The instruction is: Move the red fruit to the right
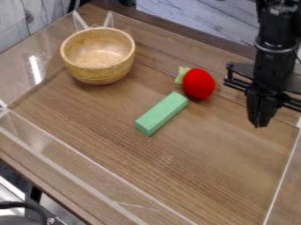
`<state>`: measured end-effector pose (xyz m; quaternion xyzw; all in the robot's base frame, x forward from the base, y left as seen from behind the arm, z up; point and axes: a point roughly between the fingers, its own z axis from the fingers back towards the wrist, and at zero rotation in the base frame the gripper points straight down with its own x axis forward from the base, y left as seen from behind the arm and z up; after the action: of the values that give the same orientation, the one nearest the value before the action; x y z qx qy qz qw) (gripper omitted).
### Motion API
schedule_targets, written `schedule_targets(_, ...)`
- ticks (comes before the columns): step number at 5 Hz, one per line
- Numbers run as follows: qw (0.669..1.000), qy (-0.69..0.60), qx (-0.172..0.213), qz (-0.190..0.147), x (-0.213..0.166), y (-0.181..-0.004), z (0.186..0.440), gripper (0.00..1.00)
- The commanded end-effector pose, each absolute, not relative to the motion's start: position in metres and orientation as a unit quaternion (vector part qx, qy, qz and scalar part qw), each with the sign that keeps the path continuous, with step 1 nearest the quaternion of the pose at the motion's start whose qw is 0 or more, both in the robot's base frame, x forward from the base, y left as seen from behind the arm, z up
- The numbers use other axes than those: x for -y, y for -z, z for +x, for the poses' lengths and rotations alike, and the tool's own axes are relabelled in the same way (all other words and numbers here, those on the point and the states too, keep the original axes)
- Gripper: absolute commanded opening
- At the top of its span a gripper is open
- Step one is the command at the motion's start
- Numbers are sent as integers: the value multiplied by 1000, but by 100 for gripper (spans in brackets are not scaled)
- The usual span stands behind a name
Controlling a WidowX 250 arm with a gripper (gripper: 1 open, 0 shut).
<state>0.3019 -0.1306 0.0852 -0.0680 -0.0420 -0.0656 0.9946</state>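
The red fruit (199, 83), small and matte with a green leafy top on its left side, lies on the wooden table just past the upper end of the green block. My gripper (261, 120) hangs to the fruit's right, pointing straight down with its tips close to the table. The dark fingers (260, 104) are pressed together with nothing between them. A clear gap separates the gripper from the fruit.
A green rectangular block (161, 113) lies diagonally at the table's middle. A wooden bowl (99, 54) stands at the back left. Clear plastic walls (287, 180) border the table on the right and front.
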Motion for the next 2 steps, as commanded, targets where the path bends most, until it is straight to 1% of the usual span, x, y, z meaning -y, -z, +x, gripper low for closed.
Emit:
schedule_targets(1,993,54,74,-73,121,-95,323,0)
schedule_targets(2,994,41,74,-70,108,-86,334,0)
